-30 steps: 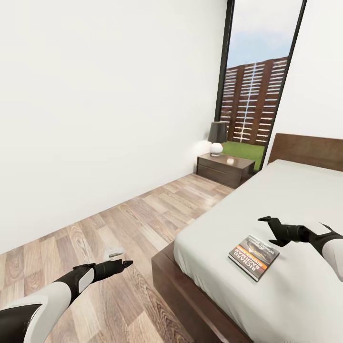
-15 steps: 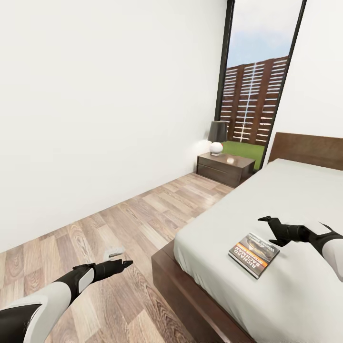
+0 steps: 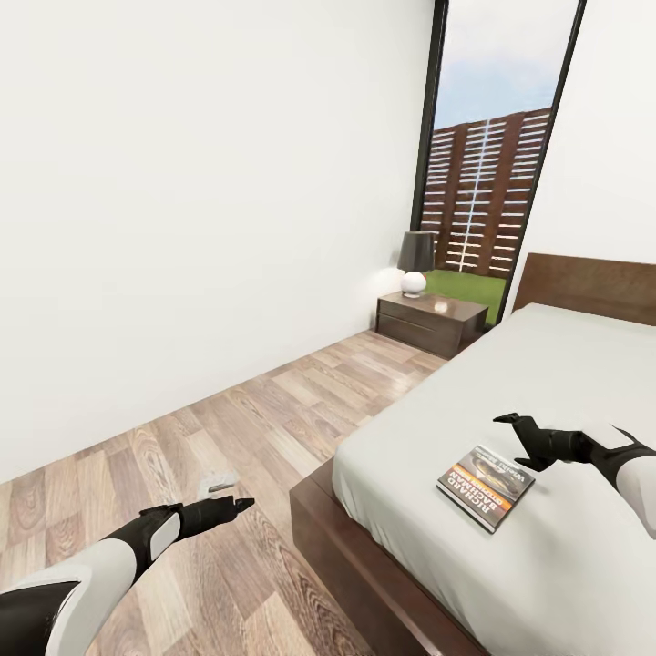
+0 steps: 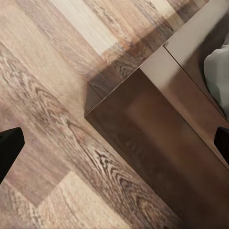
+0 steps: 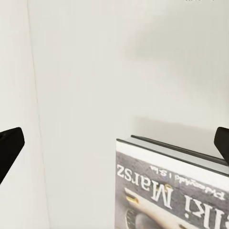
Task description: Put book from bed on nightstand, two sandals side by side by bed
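Head view. The book (image 3: 486, 485) is seen lying flat on the light-grey mattress of the bed (image 3: 547, 401), near the bed's left edge, toward the foot. The right gripper (image 3: 521, 442) is held just above the mattress at about 1 o'clock from the book, close to it but not touching; its fingers are spread apart with nothing between them. In the right wrist view the book (image 5: 176, 191) is shown between the two dark fingertips (image 5: 9, 145), white lettering visible on its cover. The left gripper (image 3: 232, 493) is held over the wood-plank floor (image 3: 273, 410), at 9 o'clock from the bed's foot corner; in the left wrist view its fingertips (image 4: 8, 148) are set wide apart over the floor and the dark frame corner (image 4: 157, 143). The nightstand (image 3: 431, 322), bearing a lamp (image 3: 415, 262), stands at 12 o'clock, between the bed and the window (image 3: 492, 155).
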Available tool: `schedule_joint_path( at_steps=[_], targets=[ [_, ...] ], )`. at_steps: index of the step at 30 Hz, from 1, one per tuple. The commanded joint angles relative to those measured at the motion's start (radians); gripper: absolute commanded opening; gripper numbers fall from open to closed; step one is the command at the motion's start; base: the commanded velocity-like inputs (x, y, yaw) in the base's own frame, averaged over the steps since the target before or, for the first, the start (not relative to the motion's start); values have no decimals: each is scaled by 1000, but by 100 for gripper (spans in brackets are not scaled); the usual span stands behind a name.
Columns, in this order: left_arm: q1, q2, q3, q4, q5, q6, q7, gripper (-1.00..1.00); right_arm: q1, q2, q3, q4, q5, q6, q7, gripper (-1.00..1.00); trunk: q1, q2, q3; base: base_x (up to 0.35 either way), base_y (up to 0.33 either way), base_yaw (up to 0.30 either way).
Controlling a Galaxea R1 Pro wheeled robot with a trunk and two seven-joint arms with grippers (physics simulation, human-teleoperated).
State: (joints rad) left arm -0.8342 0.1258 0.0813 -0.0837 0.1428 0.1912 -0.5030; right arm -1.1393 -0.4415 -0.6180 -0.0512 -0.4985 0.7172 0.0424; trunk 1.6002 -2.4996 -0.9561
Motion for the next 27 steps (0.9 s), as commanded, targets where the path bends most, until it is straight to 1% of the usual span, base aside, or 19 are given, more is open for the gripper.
schedule_joint_path(
  at_steps=[1, 7, 12, 27],
  targets=[
    [0, 0, 8, -1, 5, 11, -3, 100, 0, 0, 0, 0, 4, 4, 5, 100, 0, 0, -1, 0, 0, 0],
    [0, 0, 8, -1, 5, 10, -3, 100, 0, 0, 1, -1, 4, 4, 4, 100, 0, 0, -1, 0, 0, 0],
    [0, 0, 8, -1, 5, 10, -3, 100, 0, 0, 1, -1, 4, 5, 5, 100, 2, -2, -20, 0, 0, 0],
    [0, 0, 8, -1, 4, 11, -3, 100, 0, 0, 0, -2, 4, 5, 5, 100, 2, -2, -20, 0, 0, 0]
  ],
)
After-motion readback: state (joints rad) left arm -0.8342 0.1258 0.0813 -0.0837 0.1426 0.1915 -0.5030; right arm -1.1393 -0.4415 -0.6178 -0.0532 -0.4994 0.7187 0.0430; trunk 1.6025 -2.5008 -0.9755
